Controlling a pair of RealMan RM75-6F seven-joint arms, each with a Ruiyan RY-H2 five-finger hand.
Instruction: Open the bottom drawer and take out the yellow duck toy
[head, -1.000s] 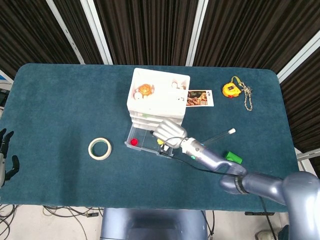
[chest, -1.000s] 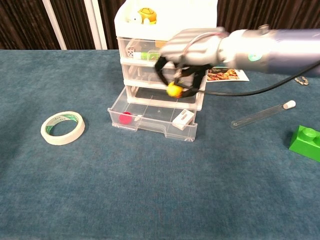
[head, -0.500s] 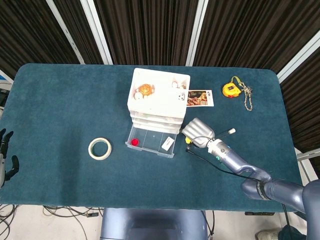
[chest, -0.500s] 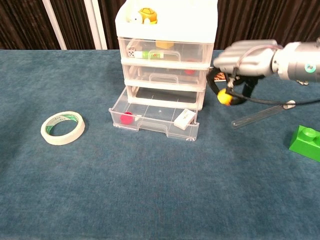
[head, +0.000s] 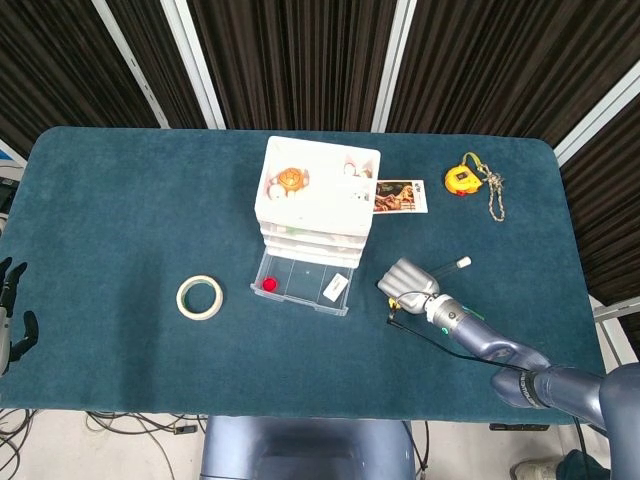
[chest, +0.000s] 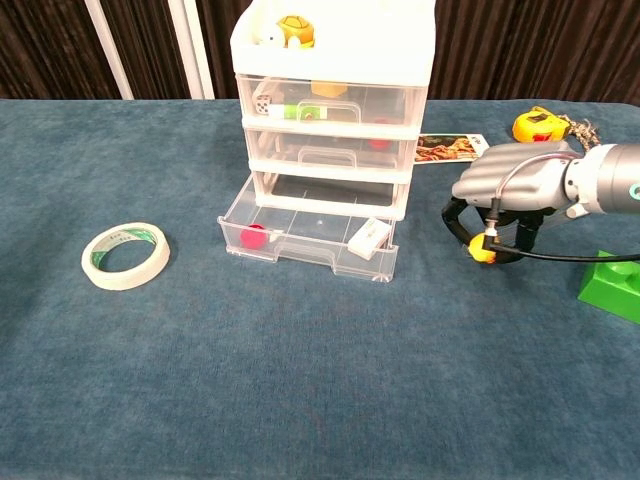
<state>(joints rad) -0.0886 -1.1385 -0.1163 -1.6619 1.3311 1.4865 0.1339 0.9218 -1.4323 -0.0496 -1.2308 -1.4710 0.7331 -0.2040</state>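
- Right hand (chest: 512, 190), mid-right of chest frame, pinched yellow duck toy (chest: 483, 250) under curled fingers, low over table (chest: 300, 400).
- Bottom drawer (chest: 310, 240) stood open at frame centre, duck well clear of it.
- Step judged: set-down. Next calls for letting go.
- Left hand (head: 12, 310) idle, fingers apart, far left edge of head frame.

Teal table (head: 120, 200) — carries drawer unit (head: 318, 190), tape roll (head: 199, 297), green block (chest: 612, 285), photo card (head: 400, 196), yellow tape measure (head: 462, 180).
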